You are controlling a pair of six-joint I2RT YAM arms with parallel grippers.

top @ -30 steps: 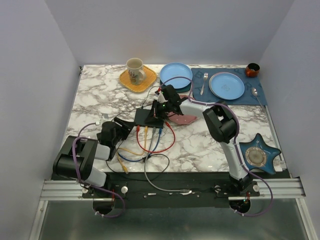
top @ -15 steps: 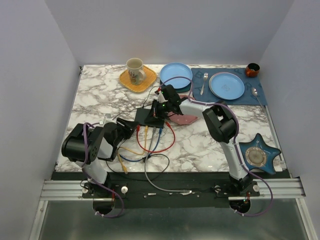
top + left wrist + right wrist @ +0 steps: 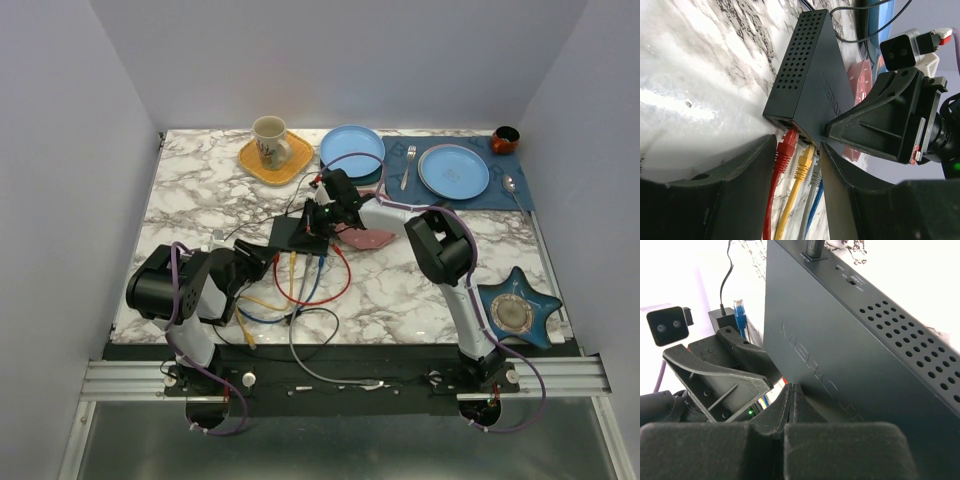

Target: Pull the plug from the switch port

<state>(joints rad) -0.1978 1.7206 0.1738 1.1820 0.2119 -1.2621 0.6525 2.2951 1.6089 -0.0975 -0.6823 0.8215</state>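
Left fingers are spread apart and not clamping anything. They sit low on the worktop, right up against the port edge of the switch. The red plug and the yellow plug both sit in the gap between them. Red is just beside one finger and yellow is close to the other, so there's barely any slack on either side. A grey cable and then a blue one run next along that edge, partly tucked behind the finger.

Right fingers are clenched tight together with nothing in them. Their tips are down on the top face of the switch, close to that same port edge, so both arms crowd that one strip.

The switch lies flat around the middle of the worktop with its ports facing the near edge. Its vented side faces the left side of the worktop, and a black lead is plugged into the back edge. A pink plate sits just beside it on the right, partly under the right arm.

For room to move, the top view shows bare marble to the left of the switch. The near side is messier: the red cable, a yellow cable and a black cable loop between the switch and the near edge. Further back are a mug on a yellow plate and a blue plate, well apart from the switch.
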